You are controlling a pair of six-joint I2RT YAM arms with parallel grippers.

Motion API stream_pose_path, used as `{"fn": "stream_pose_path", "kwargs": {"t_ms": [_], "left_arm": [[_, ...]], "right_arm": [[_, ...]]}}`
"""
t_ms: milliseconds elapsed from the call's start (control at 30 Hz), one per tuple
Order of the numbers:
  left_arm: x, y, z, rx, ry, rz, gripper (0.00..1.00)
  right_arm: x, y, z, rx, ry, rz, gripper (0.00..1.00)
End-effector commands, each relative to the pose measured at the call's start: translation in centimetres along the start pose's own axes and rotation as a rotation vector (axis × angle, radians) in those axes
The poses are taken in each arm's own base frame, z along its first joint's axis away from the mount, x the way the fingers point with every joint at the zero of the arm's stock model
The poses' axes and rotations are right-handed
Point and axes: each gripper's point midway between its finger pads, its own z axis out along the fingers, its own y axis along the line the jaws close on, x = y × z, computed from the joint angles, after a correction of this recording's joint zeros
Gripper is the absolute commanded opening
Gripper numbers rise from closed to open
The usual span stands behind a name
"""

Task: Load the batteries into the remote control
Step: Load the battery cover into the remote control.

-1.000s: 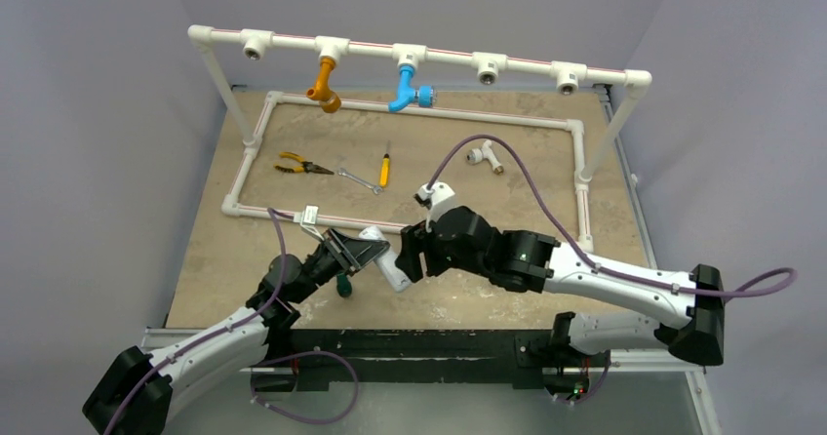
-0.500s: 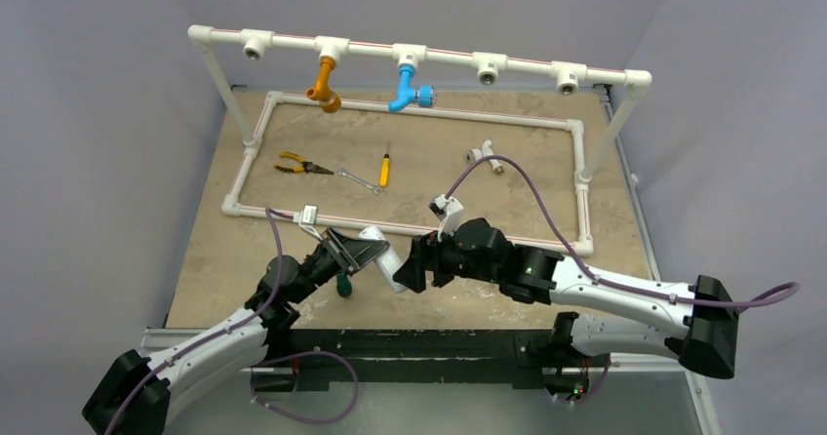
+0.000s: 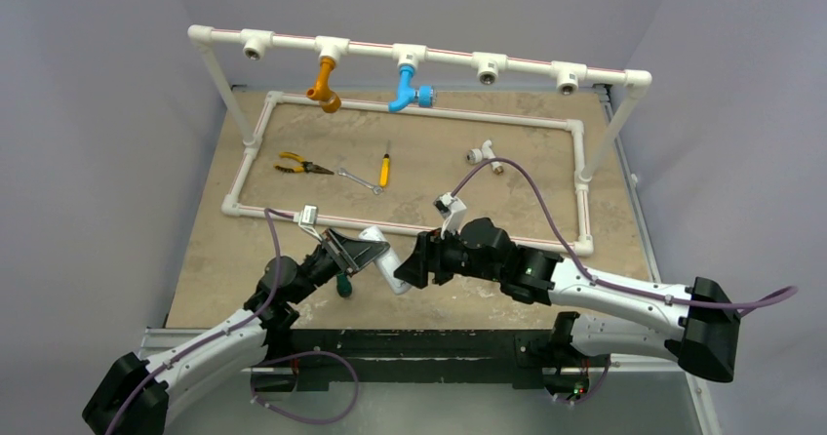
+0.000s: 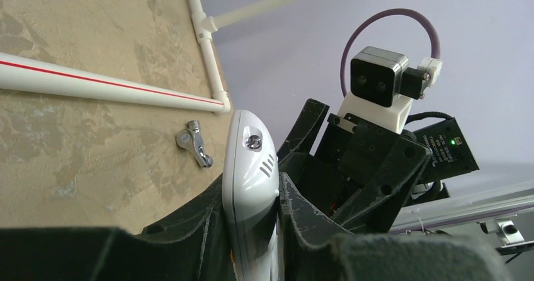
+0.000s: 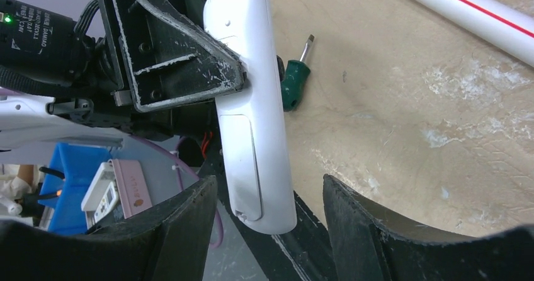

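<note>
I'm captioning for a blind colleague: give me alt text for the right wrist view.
A white remote, clamped in the left tool, has its lower end between the open fingers of the right tool. Behind it, a green-handled screwdriver lies on the tan table.

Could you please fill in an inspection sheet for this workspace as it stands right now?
Surface: tan mottled table top.
Job's things: remote control held off the table, back showing; batteries nothing seen.
Clutter: pliers, wrench, yellow screwdriver, green screwdriver, T-fitting, small metal part.
Grippers: left gripper shut on the remote control; right gripper open, its fingers either side of the remote's free end.
Cables: a purple cable loops at the right wrist, another runs along the left arm.
Surroundings: white pipe frame carrying an orange tap and a blue tap; plain walls.
</note>
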Motion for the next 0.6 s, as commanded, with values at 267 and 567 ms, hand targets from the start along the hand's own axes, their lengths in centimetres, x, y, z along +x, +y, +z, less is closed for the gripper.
{"fn": "stream_pose_path", "kwargs": {"t_ms": [267,567], "left_arm": [[0.24,-0.77,-0.37,0.046,0.005,-0.003,0.0],[0.21,-0.85,-0.36,0.049,0.004,-0.004,0.0]], "right_arm": [[-0.78,1.81,-0.02,-0.116,-0.022,0.038,0.51],[-0.26,1.23,0.43,-0.095,0.0,0.039,0.37]]}}
